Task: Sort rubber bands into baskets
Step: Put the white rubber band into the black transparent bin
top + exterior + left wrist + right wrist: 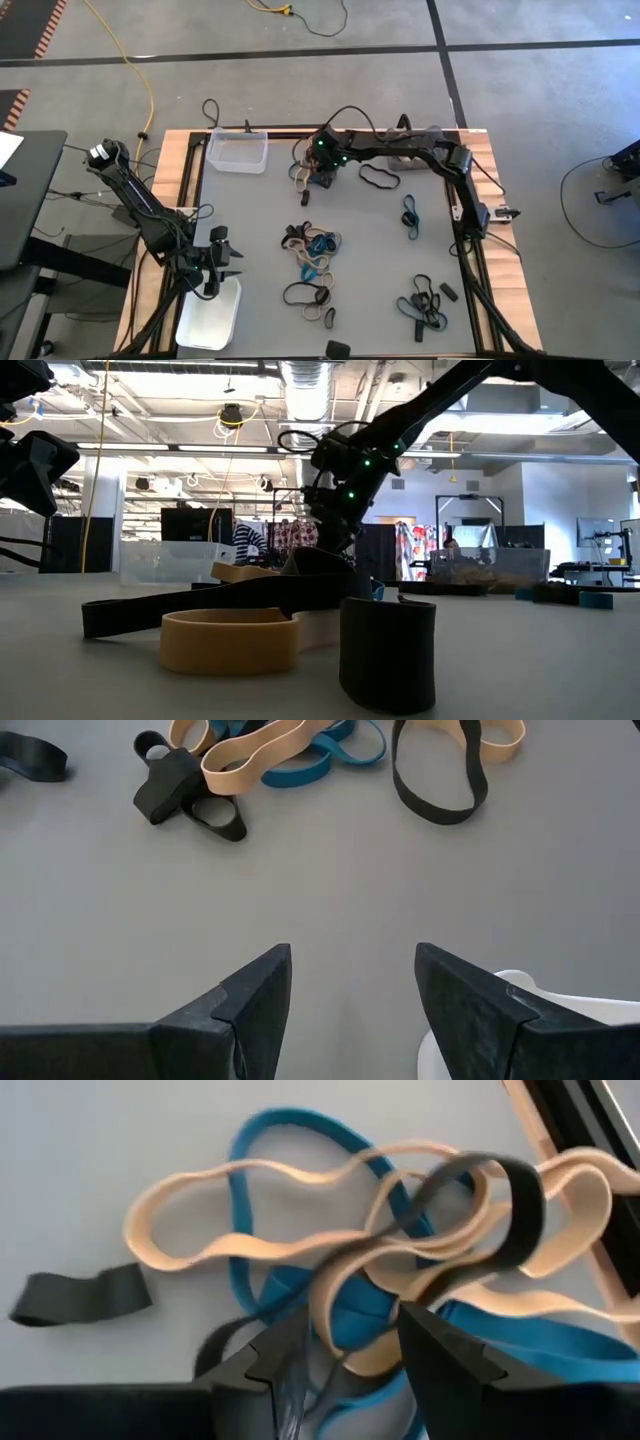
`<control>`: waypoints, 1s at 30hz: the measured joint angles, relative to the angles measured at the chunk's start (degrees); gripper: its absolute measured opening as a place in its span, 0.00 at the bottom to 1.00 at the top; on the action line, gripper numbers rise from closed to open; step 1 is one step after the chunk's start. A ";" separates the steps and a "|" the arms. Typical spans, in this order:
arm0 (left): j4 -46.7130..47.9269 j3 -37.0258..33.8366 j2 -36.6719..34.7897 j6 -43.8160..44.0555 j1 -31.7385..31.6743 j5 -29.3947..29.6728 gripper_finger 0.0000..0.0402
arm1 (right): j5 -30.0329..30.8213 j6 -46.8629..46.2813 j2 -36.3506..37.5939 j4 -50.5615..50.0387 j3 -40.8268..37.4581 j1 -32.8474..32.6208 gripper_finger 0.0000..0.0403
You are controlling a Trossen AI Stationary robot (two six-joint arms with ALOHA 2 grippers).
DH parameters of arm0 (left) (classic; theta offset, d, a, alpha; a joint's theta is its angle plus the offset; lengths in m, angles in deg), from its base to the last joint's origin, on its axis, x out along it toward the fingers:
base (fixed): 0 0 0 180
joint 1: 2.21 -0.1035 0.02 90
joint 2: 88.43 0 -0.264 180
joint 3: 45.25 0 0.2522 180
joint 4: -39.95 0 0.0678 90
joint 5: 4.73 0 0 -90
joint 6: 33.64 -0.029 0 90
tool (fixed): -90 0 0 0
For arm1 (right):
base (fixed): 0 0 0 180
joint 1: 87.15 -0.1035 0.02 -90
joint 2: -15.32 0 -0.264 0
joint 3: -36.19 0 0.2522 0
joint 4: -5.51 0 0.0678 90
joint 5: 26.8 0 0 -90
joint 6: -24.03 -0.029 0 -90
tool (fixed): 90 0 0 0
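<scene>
Rubber bands in tan, blue and black lie in loose heaps on the grey table. One tangle (303, 178) is at the far middle and another (315, 250) at the centre. My right gripper (345, 1345) reaches in over the far tangle (400, 1250), pointing steeply down, open, with blue and tan loops between its fingers. My left gripper (352, 1010) hangs open over bare table at the near left, beside the white basket (210, 318). The clear basket (237, 150) stands at the far left. A grey basket (405, 157) shows partly under the right arm. My right gripper comes at the tangle slanting from above. A blue loop (350, 1315) and a tan loop lie in the gap between its fingers, resting on the table. I cannot tell whether the fingers touch them.
More bands lie at the near right (422, 305) and at the near middle (305, 295). A black loop (380, 178) and a blue one (410, 215) lie under the right arm. In the low view a tan band (230, 642) and a black band (388, 652) stand close to the camera.
</scene>
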 joint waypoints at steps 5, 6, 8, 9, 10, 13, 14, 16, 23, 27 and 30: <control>0.00 0.00 0.00 0.00 0.00 0.01 0.51 | -0.03 0.34 0.08 -0.43 0.10 -0.41 0.45; -0.02 0.00 0.00 0.00 0.00 0.01 0.51 | -0.04 0.34 0.08 -0.62 0.08 -0.36 0.45; 0.00 0.00 0.00 0.00 0.00 0.00 0.51 | -0.04 0.36 0.08 -0.67 0.08 -0.27 0.45; 0.00 0.00 0.00 0.00 -0.01 0.01 0.51 | -0.04 0.36 0.04 -0.69 0.08 -0.27 0.45; -0.01 0.00 0.00 -0.01 0.00 0.01 0.51 | -0.02 0.34 -0.37 -0.50 0.09 -0.23 0.45; 0.00 0.00 0.00 0.00 -0.01 0.01 0.51 | -0.05 0.24 -1.11 -1.09 0.02 0.36 0.44; 0.00 0.00 0.00 0.00 -0.01 0.01 0.51 | -0.16 0.06 -1.74 -0.52 0.05 0.48 0.44; -0.02 0.00 0.00 -0.01 -0.01 0.01 0.51 | -0.94 -0.01 -2.61 -0.20 0.15 0.50 0.42; -0.02 0.02 0.00 0.00 -0.01 0.01 0.51 | -0.11 0.19 -2.57 -1.19 0.12 0.53 0.32; -0.02 0.02 0.00 0.00 -0.01 0.01 0.51 | -0.11 1.59 -2.61 -1.57 0.05 0.61 0.21; -0.02 0.02 0.00 0.00 -0.01 0.01 0.51 | -1.00 2.66 -2.61 -1.81 0.05 0.84 0.09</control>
